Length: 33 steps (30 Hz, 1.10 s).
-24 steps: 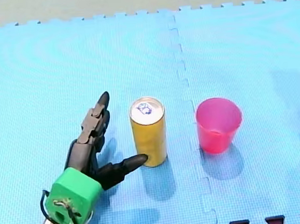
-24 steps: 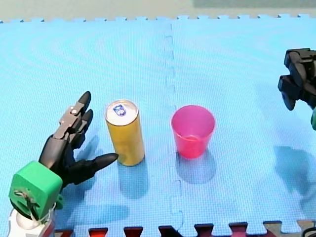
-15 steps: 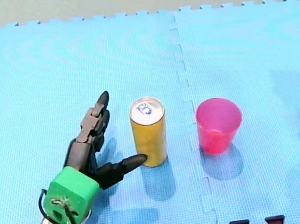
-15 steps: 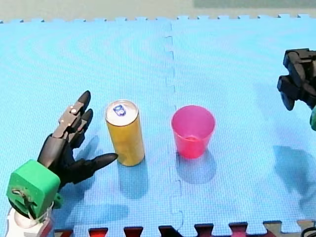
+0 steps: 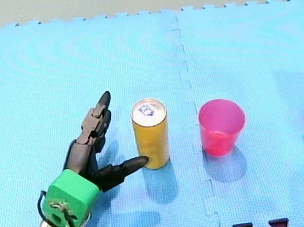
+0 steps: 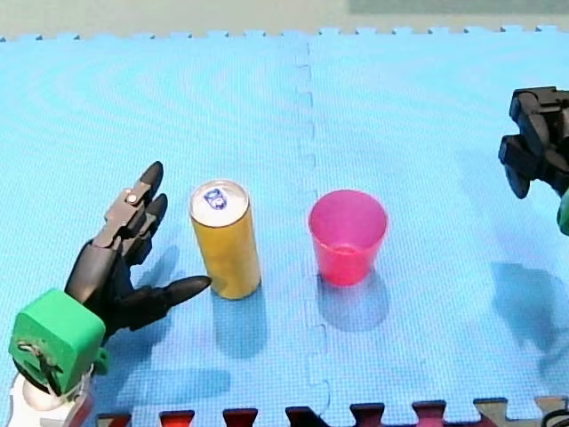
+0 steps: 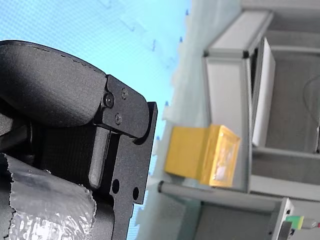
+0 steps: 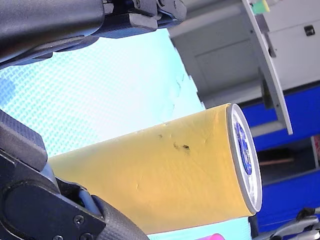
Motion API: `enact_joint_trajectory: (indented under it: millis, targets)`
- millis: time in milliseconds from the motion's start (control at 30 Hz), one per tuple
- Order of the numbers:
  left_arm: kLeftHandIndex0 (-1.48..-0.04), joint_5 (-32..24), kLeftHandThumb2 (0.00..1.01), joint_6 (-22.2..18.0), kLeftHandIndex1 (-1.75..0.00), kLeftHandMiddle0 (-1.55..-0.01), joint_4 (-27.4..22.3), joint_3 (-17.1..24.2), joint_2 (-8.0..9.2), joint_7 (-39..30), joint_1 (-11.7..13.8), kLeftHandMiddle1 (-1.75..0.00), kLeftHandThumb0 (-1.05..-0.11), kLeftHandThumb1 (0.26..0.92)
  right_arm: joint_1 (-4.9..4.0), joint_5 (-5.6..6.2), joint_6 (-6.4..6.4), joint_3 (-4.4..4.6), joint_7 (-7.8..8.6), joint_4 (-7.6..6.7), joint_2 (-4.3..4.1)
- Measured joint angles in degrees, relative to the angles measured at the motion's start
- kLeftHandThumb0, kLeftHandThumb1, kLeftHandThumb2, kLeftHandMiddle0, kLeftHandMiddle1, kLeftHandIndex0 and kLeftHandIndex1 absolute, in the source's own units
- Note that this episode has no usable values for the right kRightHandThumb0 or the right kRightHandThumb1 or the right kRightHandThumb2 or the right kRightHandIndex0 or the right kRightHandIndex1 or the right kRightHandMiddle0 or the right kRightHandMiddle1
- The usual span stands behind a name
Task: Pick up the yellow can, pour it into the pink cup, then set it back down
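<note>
The green block point(image 5: 69, 196) at the left wrist has slid a little toward the near-left corner since 0.8 s ago, while the fingers, the can and the cup lie as they did. The left robot hand point(image 5: 89, 152) sits low over the blue foam mat point(image 5: 84, 55), spread wide and holding nothing. Its two long fingers point(image 5: 97, 123) reach up along the left side of the yellow can point(image 5: 151, 137) with a gap of mat between them and the can. Its thumb point(image 5: 127, 167) points across at the can's lower near side, and whether its tip touches the can or stops just short cannot be told. The can stands upright on the mat, its silver lid up, left of the mat's seam point(image 5: 186, 84). The pink cup point(image 5: 221, 127) stands upright, mouth up, just right of that seam, near the can but apart from it. In the second wrist view the can point(image 8: 165, 170) lies close between the dark parts of the left hand. The right robot hand point(image 6: 536, 133) is at the far right edge, above the mat and well apart from the cup; whether it is spread or closed cannot be told.
</note>
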Motion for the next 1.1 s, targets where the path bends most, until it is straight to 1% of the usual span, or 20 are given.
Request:
enact_joint_trajectory:
  millis: [100, 367, 533, 667, 867, 1000, 1100]
  targets:
    - [-0.12, 0.62, 0.00, 0.40, 0.00, -0.15, -0.44, -0.47, -0.37, 0.42, -0.01, 0.00, -0.776, 0.647, 0.02, 0.06, -0.01, -0.05, 0.18, 0.00, 0.02]
    - [-0.13, 1.16, 0.00, 4.34, 0.00, -0.17, -2.94, -1.85, -1.39, -0.18, -0.93, -0.01, -0.767, 0.649, 0.07, 0.28, -0.01, -0.31, 0.83, -0.03, 0.05]
    - [-0.14, 1.35, 0.01, 4.52, 0.00, -0.18, -2.59, -2.53, -1.94, -0.40, -1.87, -0.01, -0.790, 0.667, 0.16, 0.53, -0.01, -0.46, 1.05, -0.05, 0.06]
    - [-0.16, 1.17, 0.00, 4.51, -0.01, -0.23, -1.75, -2.79, -2.25, -1.37, -2.75, -0.03, -0.787, 0.671, 0.26, 0.63, 0.00, -0.48, 1.11, -0.06, 0.06]
    - [-0.21, 0.96, 0.00, 4.88, -0.02, -0.31, -1.36, -2.86, -2.95, -1.83, -3.28, -0.05, -0.775, 0.673, 0.37, 0.74, -0.01, -0.49, 1.10, -0.06, 0.07]
    - [-0.22, 0.62, 0.00, 6.28, -0.02, -0.32, -2.10, -3.12, -3.32, -3.07, -3.42, -0.04, -0.772, 0.675, 0.41, 0.78, -0.01, -0.49, 1.10, -0.06, 0.06]
    - [-0.23, 0.27, 0.00, 8.21, -0.01, -0.33, -3.54, -3.49, -3.26, -4.37, -3.43, -0.03, -0.769, 0.676, 0.46, 0.78, -0.01, -0.46, 1.08, -0.08, 0.07]
